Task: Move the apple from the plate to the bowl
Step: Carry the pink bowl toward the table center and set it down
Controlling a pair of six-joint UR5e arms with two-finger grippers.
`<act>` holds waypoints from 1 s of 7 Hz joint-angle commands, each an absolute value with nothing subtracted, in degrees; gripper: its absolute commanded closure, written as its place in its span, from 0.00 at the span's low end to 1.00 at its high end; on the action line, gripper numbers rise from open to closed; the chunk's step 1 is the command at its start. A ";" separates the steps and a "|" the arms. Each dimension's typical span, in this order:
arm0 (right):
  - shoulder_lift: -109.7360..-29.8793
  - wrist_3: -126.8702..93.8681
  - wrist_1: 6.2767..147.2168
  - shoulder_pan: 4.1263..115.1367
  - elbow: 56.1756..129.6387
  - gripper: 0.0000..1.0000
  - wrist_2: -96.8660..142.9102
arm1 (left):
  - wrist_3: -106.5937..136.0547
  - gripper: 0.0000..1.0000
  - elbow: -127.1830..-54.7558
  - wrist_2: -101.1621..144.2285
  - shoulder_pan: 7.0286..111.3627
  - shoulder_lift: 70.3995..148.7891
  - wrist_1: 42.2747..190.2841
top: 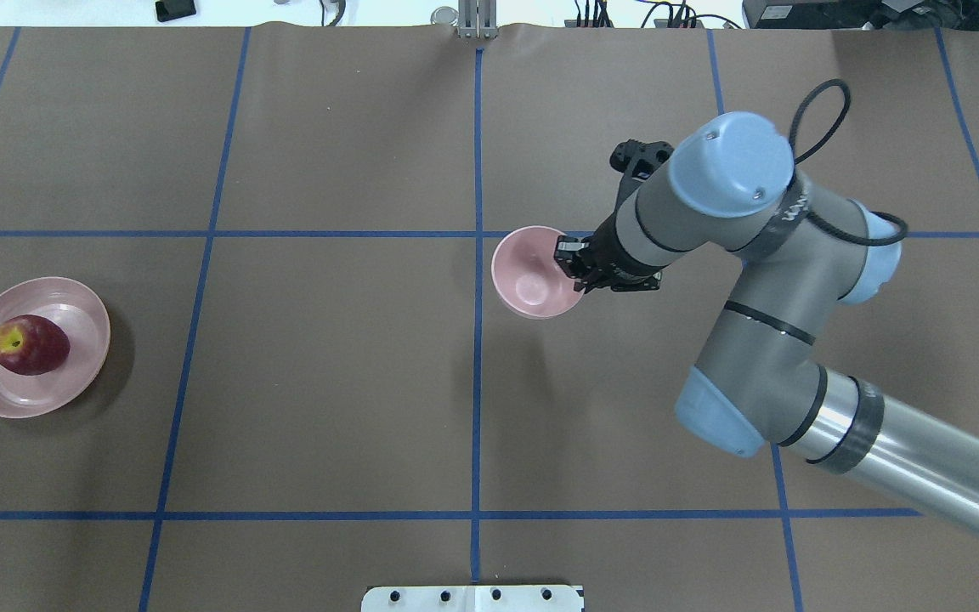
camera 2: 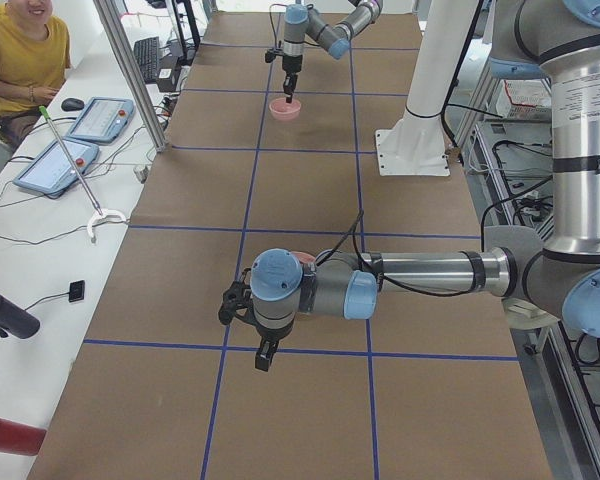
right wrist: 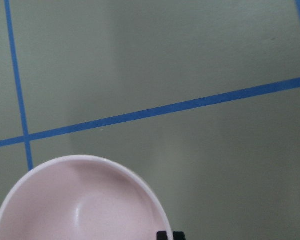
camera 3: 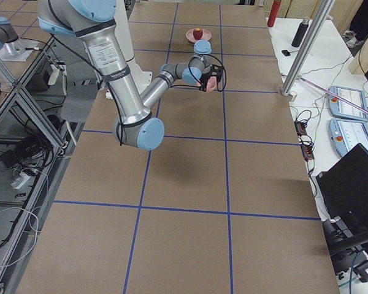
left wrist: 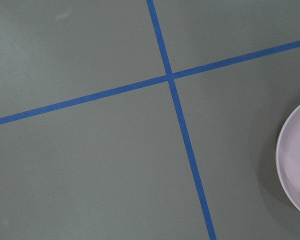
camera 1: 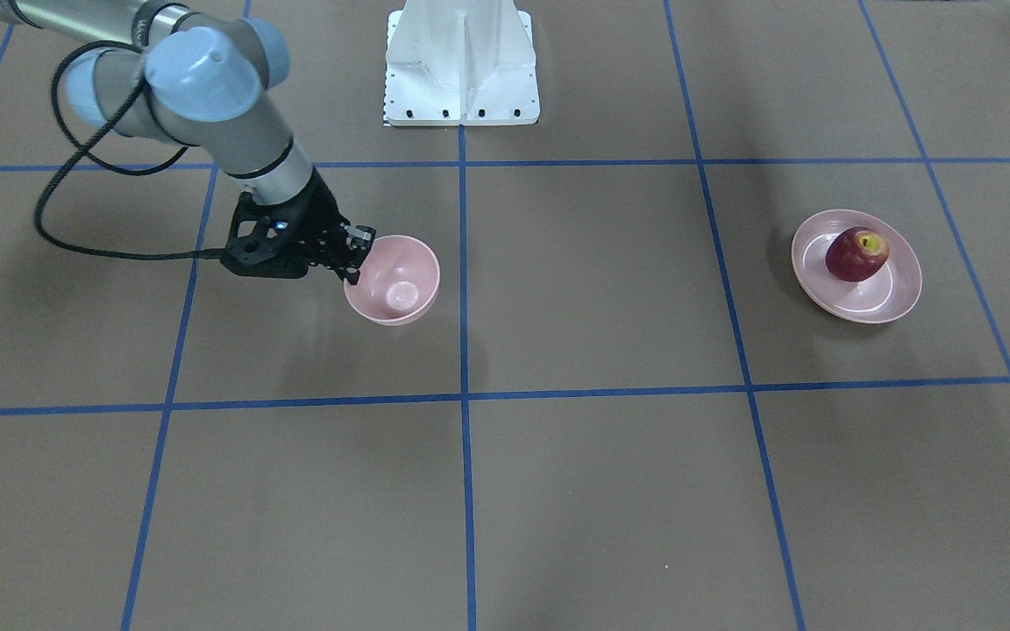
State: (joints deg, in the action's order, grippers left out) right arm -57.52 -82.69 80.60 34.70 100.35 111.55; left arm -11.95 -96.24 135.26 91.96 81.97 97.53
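Over brown table (camera 1: 558, 491), right claw (camera 1: 356, 258) pinches bowl (camera 1: 395, 285) rim (nearly closed).

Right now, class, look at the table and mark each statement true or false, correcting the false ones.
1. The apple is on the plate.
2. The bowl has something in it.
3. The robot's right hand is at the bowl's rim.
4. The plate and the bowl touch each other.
1. True. The apple sits on the plate.
2. False. The bowl is empty.
3. True. The right hand is at the rim on the bowl's side nearest its arm.
4. False. They stand far apart, with a blue tape line running between them.
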 commanded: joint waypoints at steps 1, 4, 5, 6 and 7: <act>-50.30 -86.65 83.67 29.11 94.43 1.00 104.96 | -11.87 0.02 -96.24 135.26 91.93 81.91 97.56; -49.57 -85.70 83.24 28.04 91.07 1.00 103.27 | -11.87 0.02 -96.33 135.26 92.02 81.91 97.56; -49.66 -85.35 83.15 28.04 90.88 1.00 103.27 | -11.87 0.02 -96.33 135.26 91.93 81.91 97.56; -49.66 -85.25 83.06 28.04 90.88 1.00 103.36 | -11.87 0.02 -96.33 135.26 92.02 81.91 97.56; -49.75 -85.34 83.06 28.04 90.88 0.73 103.36 | -11.95 0.02 -96.33 135.26 91.93 81.91 97.56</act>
